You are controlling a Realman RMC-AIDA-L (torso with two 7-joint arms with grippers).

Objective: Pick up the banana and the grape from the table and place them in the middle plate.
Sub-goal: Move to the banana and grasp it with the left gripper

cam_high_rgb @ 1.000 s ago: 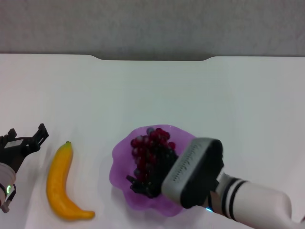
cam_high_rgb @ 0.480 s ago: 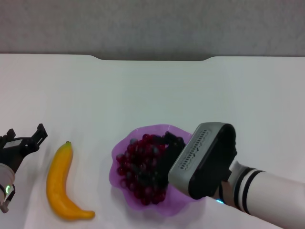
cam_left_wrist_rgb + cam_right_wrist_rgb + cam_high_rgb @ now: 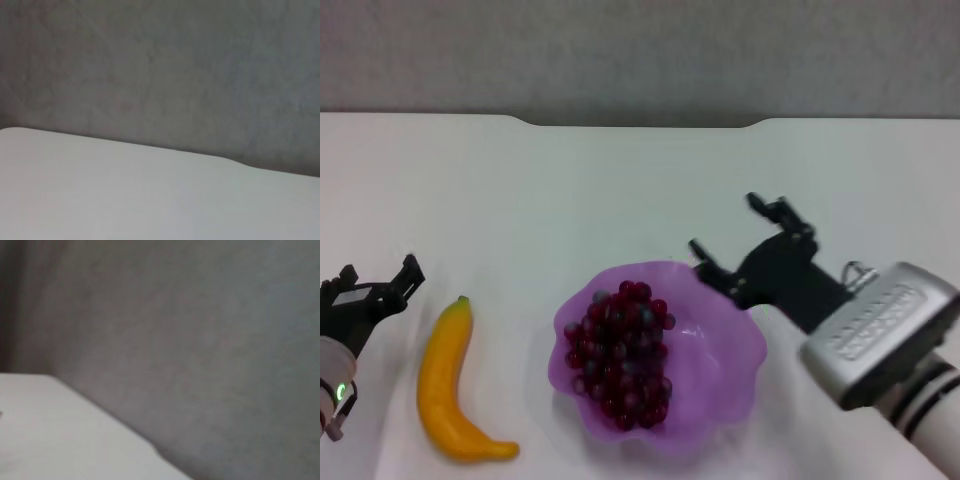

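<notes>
Head view, starting at the robot's left: the left gripper (image 3: 368,287) hovers well above the counter (image 3: 620,190) near its near-left corner, its dark fingers spread apart and holding nothing. Just to its right, close but not touching, lies the banana (image 3: 450,385), stem tip pointing away from the robot and the curved body running back toward the near edge. Judging by its look, the banana is light, stiff and smooth-skinned, so it could slip or roll if pinched near either tapering end; the thick middle of the curve, taken across its width, seems the safest hold. The left arm is bent in close with only the wrist and gripper showing, so it would need to swing a little to its right and turn the fingers across the fruit.

Further right, the middle plate (image 3: 720,340) holds the grape (image 3: 620,350), which rests well inside the scalloped rim. The bunch looks soft and loose, likely to sag if lifted, but it needs no more handling.

Beyond the plate's right rim, the right gripper (image 3: 750,240) hovers raised, fingers wide open and empty, pointing away from the robot, the forearm angling back to the near-right corner. Both wrist views show only counter and wall.
</notes>
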